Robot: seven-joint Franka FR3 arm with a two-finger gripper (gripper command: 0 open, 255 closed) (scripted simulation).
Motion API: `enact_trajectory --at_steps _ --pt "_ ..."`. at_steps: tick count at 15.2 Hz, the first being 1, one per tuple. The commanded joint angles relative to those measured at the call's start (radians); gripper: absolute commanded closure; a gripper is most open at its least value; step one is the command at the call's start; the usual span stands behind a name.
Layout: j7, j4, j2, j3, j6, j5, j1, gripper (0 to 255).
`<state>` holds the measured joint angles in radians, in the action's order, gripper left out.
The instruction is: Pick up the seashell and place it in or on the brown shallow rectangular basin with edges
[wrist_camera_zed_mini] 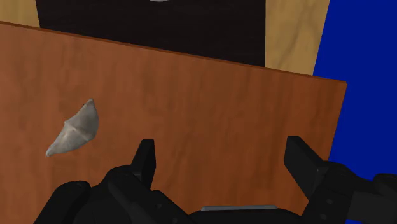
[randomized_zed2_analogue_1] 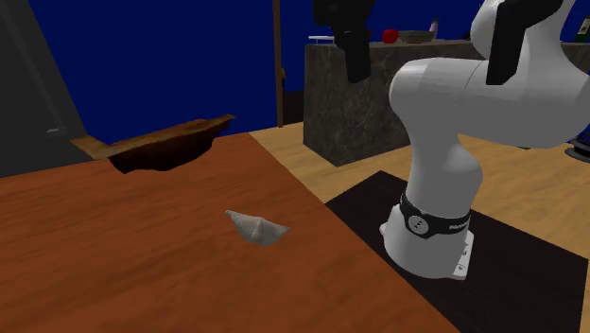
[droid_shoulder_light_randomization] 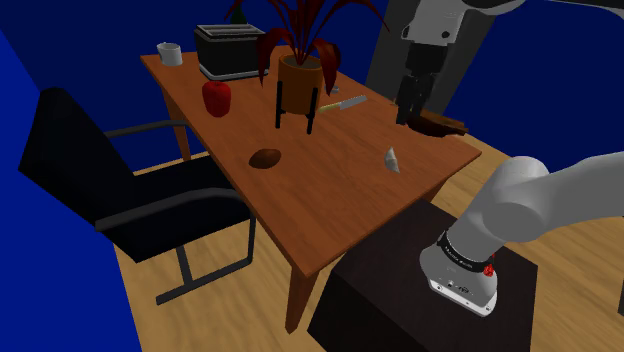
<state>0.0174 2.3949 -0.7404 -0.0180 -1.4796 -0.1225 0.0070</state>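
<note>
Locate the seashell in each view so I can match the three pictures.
Shoulder view: the seashell lies on the table near its right-hand edge, below and left of the brown basin.
Second exterior view: mid-picture, close to the table edge facing the black stand, basin behind it.
Wrist view: on the tabletop beside the open gripper, outside its fingers, untouched.
Shared landmark: that table edge by the stand.
</note>
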Motion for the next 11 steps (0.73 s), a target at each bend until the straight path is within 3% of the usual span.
enact_trajectory --at_steps 1,11 --pt "0.000 0.000 0.000 0.000 0.000 0.000 0.000 0" --pt "-0.017 0.299 -0.036 -0.062 -0.376 0.123 -0.117 0"
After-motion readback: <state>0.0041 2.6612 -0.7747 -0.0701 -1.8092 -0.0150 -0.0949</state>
